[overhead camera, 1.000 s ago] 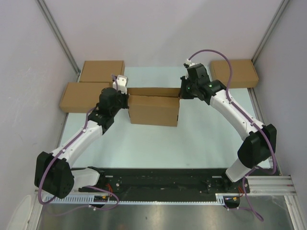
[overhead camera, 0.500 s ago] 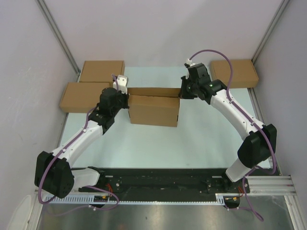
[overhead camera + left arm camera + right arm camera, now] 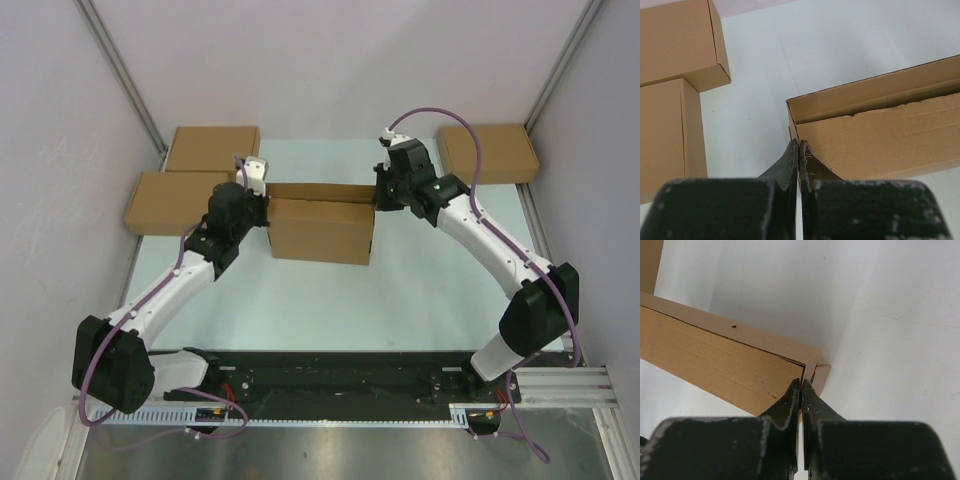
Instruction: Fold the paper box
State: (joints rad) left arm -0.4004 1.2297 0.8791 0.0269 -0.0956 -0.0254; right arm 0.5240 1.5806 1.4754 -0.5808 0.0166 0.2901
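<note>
The paper box (image 3: 320, 230) lies mid-table as a shallow brown cardboard tray with its lid flap standing along the far side. My left gripper (image 3: 265, 205) is at the box's left end. In the left wrist view this gripper (image 3: 798, 144) is shut, pinching the thin edge of the left side wall of the paper box (image 3: 880, 135). My right gripper (image 3: 377, 197) is at the right end. In the right wrist view it (image 3: 801, 382) is shut on the end-wall edge at the corner of the paper box (image 3: 715, 355).
Two closed brown boxes (image 3: 212, 148) (image 3: 170, 200) sit at the back left, close behind my left arm, and a third (image 3: 487, 152) at the back right. Grey walls enclose the pale table on three sides.
My right wrist has edged a little left and back at the box's right end. The box and my left arm have hardly moved.
</note>
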